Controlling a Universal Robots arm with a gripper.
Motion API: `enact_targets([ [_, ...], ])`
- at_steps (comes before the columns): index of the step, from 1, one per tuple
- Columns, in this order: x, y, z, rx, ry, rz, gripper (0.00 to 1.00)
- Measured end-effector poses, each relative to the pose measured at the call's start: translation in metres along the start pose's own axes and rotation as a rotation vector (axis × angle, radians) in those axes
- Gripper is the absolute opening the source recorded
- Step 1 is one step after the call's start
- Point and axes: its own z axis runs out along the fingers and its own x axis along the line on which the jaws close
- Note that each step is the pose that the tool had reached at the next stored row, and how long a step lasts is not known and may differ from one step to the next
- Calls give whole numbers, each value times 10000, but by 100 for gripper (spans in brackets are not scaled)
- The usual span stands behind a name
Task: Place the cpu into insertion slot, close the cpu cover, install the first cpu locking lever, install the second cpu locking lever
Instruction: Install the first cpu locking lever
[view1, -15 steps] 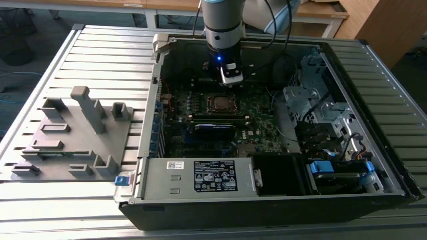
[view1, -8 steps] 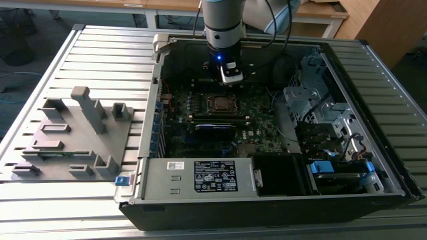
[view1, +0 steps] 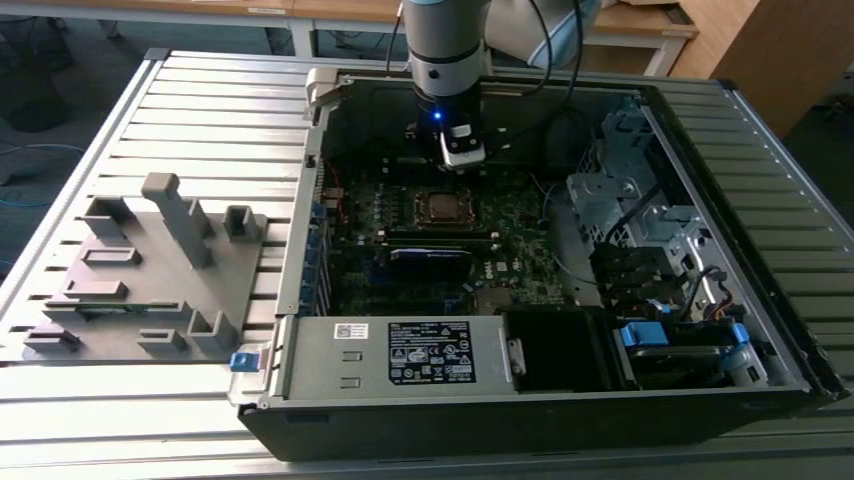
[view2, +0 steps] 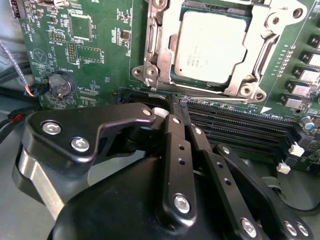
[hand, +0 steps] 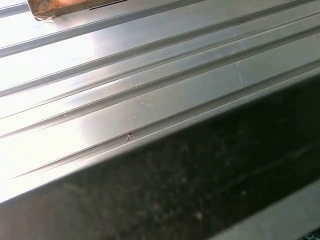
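1. Open computer case (view1: 534, 400) lying flat on a ribbed metal counter (view1: 200, 110), seen from above in the exterior view; the green motherboard (view1: 400, 250) fills the case floor.
2. Robot arm (view1: 447, 50) reaching down into the case, with the tool (view1: 462, 152) hanging just above the board at the far edge of the insertion slot (view1: 441, 206).
3. In the second wrist view, the tool (view2: 181, 107) shows its black fingers (view2: 176, 145) drawn together to a narrow point, nothing visibly between them, the tips close to the socket's near edge and over the long black memory slots (view2: 240, 127).
4. The cpu (view2: 210, 45), a dull silvery square, seated flat inside the insertion slot (view2: 150, 72).
5. The cpu cover (view2: 252, 47), a silver frame with a cut-out middle, lying down around the cpu so that its metal top shows through the opening.
6. A thin wire lever (view2: 220, 98) running along the socket's near edge, just beyond the fingertips; whether it is latched cannot be told.
7. Round coin battery (view2: 59, 85) on the board, well apart from the socket.
8. Grey moulded fixture (view1: 147, 270) on the counter at the exterior view's left of the case.
9. Ribbed metal surface (hand: 150, 90) beside a dark edge in the first wrist view.
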Motion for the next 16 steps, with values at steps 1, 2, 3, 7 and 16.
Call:
enact_targets([
  [1,2,-1,3,1,-1,0,10],
  [2,3,-1,6,2,-1,-2,10],
  [3,5,-2,7,3,-1,-2,10],
  [7,10,5,15,0,2,-30,10],
  [16,13,11,17,-6,9,-88,10],
])
